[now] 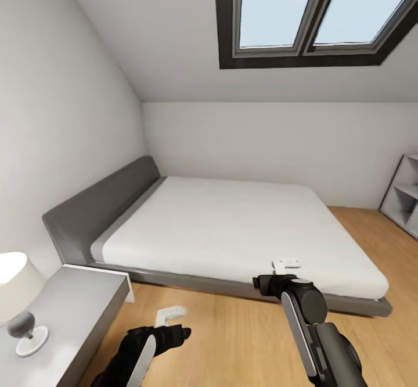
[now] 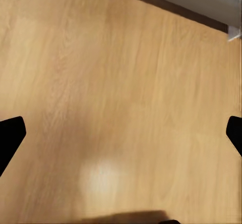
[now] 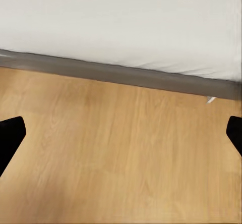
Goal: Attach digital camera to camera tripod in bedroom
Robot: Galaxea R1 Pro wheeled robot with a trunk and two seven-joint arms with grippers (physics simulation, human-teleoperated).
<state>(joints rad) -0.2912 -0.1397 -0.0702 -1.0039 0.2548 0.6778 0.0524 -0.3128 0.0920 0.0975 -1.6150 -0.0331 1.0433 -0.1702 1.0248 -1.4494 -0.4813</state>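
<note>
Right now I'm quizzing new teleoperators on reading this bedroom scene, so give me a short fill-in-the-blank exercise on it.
1. The bed has a white mattress on a ____ frame.
2. The lamp stands on the grey ____ beside the bed.
3. Both wrist views look down on a light ____ floor.
4. The window is set into the sloping ____.

Missing words: grey; nightstand; wood; ceiling

bed [image 1: 244, 230]: white mattress, dark grey frame
floor [image 1: 232, 340]: light wood planks
walls [image 1: 64, 114]: white-grey
surface [image 1: 75, 311]: grey
lamp [image 1: 17, 294]: cream shade
window frame [image 1: 307, 56]: dark
</note>
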